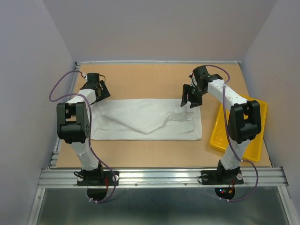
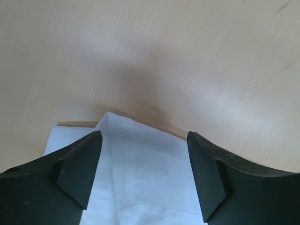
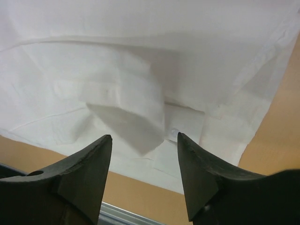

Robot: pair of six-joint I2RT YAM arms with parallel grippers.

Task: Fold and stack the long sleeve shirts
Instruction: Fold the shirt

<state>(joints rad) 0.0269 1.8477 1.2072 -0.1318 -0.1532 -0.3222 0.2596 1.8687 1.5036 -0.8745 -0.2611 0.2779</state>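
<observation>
So the white shirt [image 1: 145,119] is lying flat in the middle of the worktop [image 1: 154,154], folded into a long strip that runs from 9 to 3 o'clock in the overhead view. There's a pointed flap of fabric on top near the centre, plus a few creases.

The left gripper [image 1: 96,91] sits over the shirt's 10 o'clock corner. From its wrist camera the gripper [image 2: 143,140] has its jaws spread wide with nothing pinched. The shirt's corner [image 2: 140,183] lies on the wood right under the gap and peeks out past the fingertips toward 12.

The right gripper [image 1: 192,96] is over the 2 o'clock corner. In its own camera the gripper [image 3: 144,140] has its jaws apart too, and no cloth is caught in them. The shirt [image 3: 117,61] fills nearly that whole view, with a small folded flap just ahead of the gap.

A yellow tray [image 1: 215,140] sits at 3 o'clock from the shirt, just beside its edge.
</observation>
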